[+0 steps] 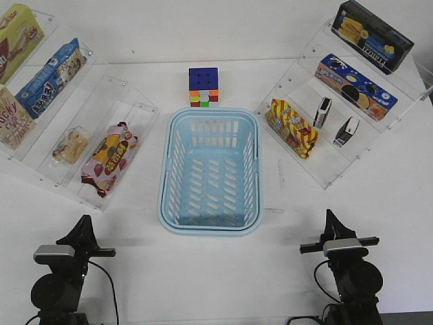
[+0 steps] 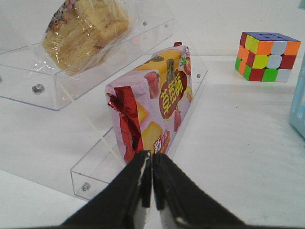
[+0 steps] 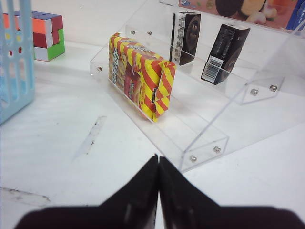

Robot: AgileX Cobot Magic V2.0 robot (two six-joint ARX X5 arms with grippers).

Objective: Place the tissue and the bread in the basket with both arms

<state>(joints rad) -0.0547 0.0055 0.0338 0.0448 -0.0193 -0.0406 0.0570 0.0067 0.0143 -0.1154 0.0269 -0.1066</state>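
Nothing is being carried yet: both the left pincer [image 2: 147,183] and right pincer [image 3: 158,183] are sitting pressed together (basket [image 1: 172,203] waiting empty between them), so each needs opening and reaching ahead, toward the bread [image 2: 86,31] and tissue [image 3: 226,52].

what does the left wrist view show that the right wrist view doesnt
Only the left wrist view shows the bread in its clear wrapper on an acrylic shelf, the pink strawberry snack bag on the shelf below it, and the shut left hand.

Only the right wrist view shows two small black packs standing on a shelf, the yellow-and-red striped snack bag on the shelf in front, and the shut right hand.

Both show the Rubik's cube and an edge of the blue basket.
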